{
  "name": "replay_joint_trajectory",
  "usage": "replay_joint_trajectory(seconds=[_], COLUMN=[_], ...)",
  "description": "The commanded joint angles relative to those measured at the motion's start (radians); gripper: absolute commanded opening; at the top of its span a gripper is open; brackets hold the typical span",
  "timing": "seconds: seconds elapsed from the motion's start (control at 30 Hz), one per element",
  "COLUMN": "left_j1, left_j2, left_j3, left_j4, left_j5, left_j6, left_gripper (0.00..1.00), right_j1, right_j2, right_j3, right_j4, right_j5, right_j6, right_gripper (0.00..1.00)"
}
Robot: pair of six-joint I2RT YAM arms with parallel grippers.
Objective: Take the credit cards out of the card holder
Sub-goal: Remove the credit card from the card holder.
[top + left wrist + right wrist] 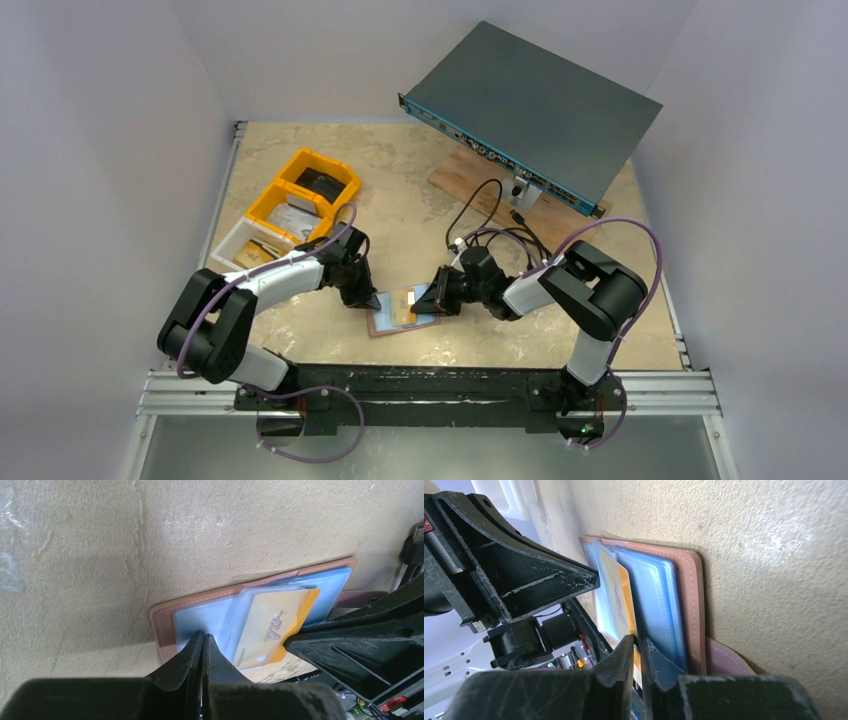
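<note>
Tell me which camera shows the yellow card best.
Left wrist: the yellow card faces the lens, its VIP print legible, sticking out of the card holder. Right wrist sees it nearly edge-on; top external shows only a small yellow patch.

Found the open card holder [400, 314] on the beige worktop [420, 170] between left claw [372, 303] and right claw [432, 300]; yellow bins [305, 195] beyond the left, wooden board [470, 175] beyond the right.

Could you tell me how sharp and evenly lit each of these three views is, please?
Top view: soft, even light, faint shadows, fairly sharp. Left wrist: holder and card crisp, the left gripper a dark blur in front. Right wrist: table sharp, right gripper dark and soft, the background at upper left washed out.
</note>
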Motion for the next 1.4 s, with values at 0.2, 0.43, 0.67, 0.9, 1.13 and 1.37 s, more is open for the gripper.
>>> replay_joint_trajectory(seconds=[0.2,0.43,0.67,0.9,1.13,1.37], left_j1=[0.000,0.000,0.000,-0.001,-0.001,-0.003], left_j2=[0.026,0.029,0.032,0.029,0.011,0.002], left_j3=[-0.003,0.001,0.008,0.016,0.040,0.075], left_j4=[-0.069,-0.071,-0.081,-0.080,-0.088,-0.101], left_j5=[-0.082,-0.084,-0.090,-0.085,-0.077,-0.072], left_j6=[0.041,0.041,0.045,0.049,0.062,0.068], left_gripper=[0.00,0.00,0.00,0.00,0.00,0.00], right_j1=[-0.005,-0.005,-0.030,-0.044,-0.056,-0.064], right_j2=[-0.008,-0.038,-0.093,-0.135,-0.185,-0.248], right_j3=[-0.007,-0.012,-0.028,-0.032,-0.026,-0.012], right_j4=[0.047,-0.003,-0.093,-0.139,-0.203,-0.268], right_j5=[-0.009,0.013,0.048,0.055,0.072,0.088], right_j6=[-0.012,-0.032,-0.086,-0.115,-0.139,-0.167], right_gripper=[0.05,0.00,0.00,0.00,0.00,0.00])
